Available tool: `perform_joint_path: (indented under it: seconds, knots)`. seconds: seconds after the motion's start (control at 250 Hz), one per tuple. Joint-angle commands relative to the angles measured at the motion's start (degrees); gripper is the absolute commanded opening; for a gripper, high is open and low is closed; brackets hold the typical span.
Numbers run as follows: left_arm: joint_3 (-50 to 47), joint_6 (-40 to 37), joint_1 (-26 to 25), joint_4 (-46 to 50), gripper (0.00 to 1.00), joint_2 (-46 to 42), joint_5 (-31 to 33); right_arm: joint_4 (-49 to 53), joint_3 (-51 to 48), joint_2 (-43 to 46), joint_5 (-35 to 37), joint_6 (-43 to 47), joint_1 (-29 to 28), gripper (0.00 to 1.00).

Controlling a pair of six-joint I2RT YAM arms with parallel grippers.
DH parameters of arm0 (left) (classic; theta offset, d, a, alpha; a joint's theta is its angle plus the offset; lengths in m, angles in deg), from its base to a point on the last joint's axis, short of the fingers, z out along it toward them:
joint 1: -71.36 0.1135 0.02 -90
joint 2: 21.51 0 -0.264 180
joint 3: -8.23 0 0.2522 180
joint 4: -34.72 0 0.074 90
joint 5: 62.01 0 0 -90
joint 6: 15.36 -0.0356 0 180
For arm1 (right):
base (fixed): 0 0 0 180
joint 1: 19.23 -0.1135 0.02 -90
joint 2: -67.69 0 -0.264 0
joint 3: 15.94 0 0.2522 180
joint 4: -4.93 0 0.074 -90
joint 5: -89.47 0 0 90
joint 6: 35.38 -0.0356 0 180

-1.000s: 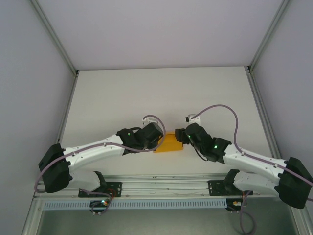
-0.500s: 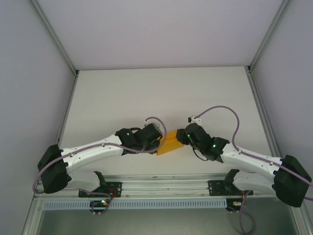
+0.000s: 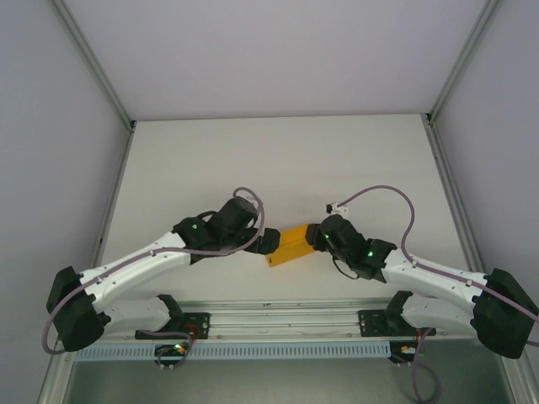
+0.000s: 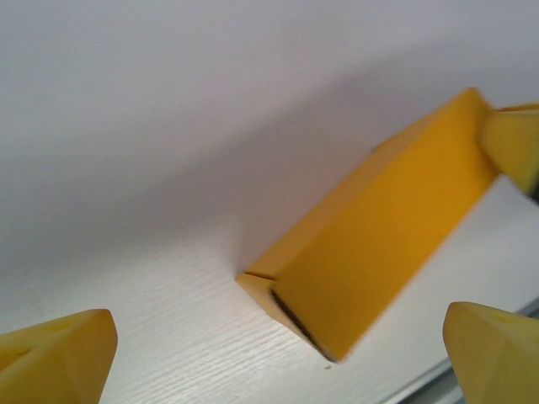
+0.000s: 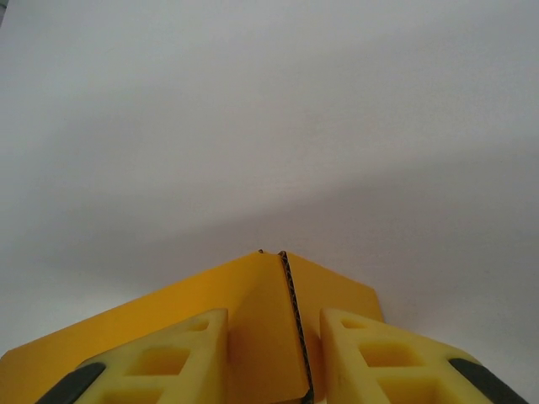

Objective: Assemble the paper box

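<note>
The white, faintly grained table [image 3: 278,160] stands between pale lilac walls [image 3: 50,126]. The paper box [image 3: 290,244] is held up above it by the right claw. Its long axis slants from just ahead of the left claw [image 3: 268,242], which is spread wide and clear of it, to the right claw [image 3: 313,237]. That claw's fingers [image 5: 160,366] straddle the box's end edge, and I cannot tell whether they pinch it.

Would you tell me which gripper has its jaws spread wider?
The left gripper: its fingers stand far apart, not touching the box, while the right gripper's fingers sit close together at the box's other end.
</note>
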Motion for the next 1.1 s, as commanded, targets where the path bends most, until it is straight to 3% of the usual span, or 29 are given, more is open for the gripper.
perform_joint_path:
  seconds: [0.0,0.048,0.343,0.503,0.607,0.707,0.803,0.95,1.094]
  knots:
    - [-3.6,1.0,1.2,-6.3,0.97,1.7,-7.4,8.6,-3.1,-1.6,-0.3,-0.9,-0.2,0.30]
    - [-5.0,1.4,1.2,-7.2,0.94,2.4,-7.4,8.5,-3.3,-1.6,-0.3,-1.1,-0.2,0.29]
    - [-19.6,7.4,3.8,-21.1,0.35,4.0,-13.9,7.0,-5.3,-0.4,-0.8,-1.6,0.4,0.19]
    - [-21.7,8.4,4.4,-22.6,0.13,3.5,-14.4,6.1,-5.9,0.8,-1.4,-0.7,0.9,0.11]
    - [-21.9,8.6,4.8,-22.7,0.09,3.6,-14.2,5.5,-6.0,1.9,-1.9,0.1,1.5,0.05]
    - [-20.6,8.9,5.7,-20.4,0.06,5.0,-14.2,4.8,-5.9,3.1,-3.3,1.3,2.4,0.06]
    - [-19.0,9.1,6.2,-18.9,0.09,6.1,-14.0,5.4,-4.6,3.8,-5.1,3.3,3.8,0.09]
    - [-16.0,7.8,6.7,-16.6,0.14,7.5,-14.4,9.1,-0.2,4.1,-6.0,9.1,4.9,0.24]
    - [-13.1,5.0,6.7,-13.1,0.17,8.9,-13.6,11.3,4.7,4.9,-10.8,23.0,7.4,0.54]
